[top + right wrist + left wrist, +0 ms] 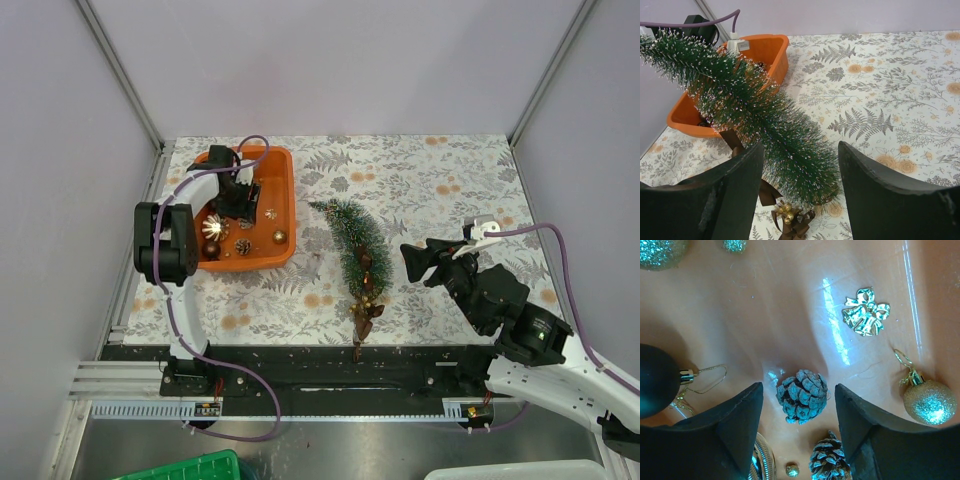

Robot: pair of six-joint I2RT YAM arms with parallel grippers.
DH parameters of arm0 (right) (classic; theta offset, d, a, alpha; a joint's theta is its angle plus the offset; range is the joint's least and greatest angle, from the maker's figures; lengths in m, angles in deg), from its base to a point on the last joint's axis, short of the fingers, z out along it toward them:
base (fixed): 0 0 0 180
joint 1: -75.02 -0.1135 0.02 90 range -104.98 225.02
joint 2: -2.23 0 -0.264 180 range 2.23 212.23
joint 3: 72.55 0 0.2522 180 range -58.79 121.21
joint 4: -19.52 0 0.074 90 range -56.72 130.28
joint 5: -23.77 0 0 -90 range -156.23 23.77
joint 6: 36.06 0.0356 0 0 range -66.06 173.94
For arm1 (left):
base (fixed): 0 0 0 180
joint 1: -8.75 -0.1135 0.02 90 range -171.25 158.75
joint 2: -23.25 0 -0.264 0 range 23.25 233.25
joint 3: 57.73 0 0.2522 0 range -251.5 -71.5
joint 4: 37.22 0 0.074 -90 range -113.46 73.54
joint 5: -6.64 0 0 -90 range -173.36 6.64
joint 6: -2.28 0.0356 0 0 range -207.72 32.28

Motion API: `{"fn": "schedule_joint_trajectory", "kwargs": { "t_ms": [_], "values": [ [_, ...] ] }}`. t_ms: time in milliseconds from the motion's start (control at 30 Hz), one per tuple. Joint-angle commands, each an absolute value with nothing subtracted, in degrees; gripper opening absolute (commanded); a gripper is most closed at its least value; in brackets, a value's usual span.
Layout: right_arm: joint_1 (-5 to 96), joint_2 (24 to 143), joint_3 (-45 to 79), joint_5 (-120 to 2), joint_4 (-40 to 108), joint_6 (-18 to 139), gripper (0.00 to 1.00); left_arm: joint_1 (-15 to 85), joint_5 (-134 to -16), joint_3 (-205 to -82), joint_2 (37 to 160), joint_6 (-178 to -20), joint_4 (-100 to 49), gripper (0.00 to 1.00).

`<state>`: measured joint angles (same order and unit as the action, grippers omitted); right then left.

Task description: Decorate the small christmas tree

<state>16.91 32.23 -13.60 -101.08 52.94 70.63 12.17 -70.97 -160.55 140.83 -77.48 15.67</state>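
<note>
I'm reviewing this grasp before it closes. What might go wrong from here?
1. The left gripper straddles a frosted brown pine cone in the orange plastic tray; a second cone lies close by and may get nudged.
2. The frosted green bottle-brush christmas tree stands upright, and the open right gripper is not holding it, so it may tip over.

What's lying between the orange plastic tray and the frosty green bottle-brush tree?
Nothing: the top view shows only bare fern-print tablecloth between the orange tray and the green tree.
</note>
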Motion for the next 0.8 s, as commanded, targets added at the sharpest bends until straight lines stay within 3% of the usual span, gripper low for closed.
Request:
{"fn": "schedule_joint_trajectory", "kwargs": {
  "t_ms": [0, 133, 400, 600, 767],
  "values": [
    [17.19, 32.20, -13.97, -101.56, 52.09, 71.78, 0.69, 12.00, -69.91, -160.09, 137.51, -76.65, 15.91, 0.60],
    [17.19, 31.85, -14.05, -101.56, 52.18, 71.96, 0.69, 12.00, -69.21, -160.09, 137.16, -76.91, 16.44, 0.48],
    [17.19, 32.11, -13.97, -101.39, 51.91, 71.87, 0.69, 12.00, -67.80, -162.10, 134.35, -76.03, 19.33, 0.10],
    [17.19, 32.20, -13.44, -101.30, 51.65, 71.17, 0.69, 12.00, -62.80, -168.43, 130.14, -76.38, 25.31, 0.02],
    [17.19, 32.29, -13.00, -100.95, 51.39, 70.73, 0.69, 12.00, -57.44, -175.02, 126.27, -77.08, 31.02, 0.02]
  ]
}}
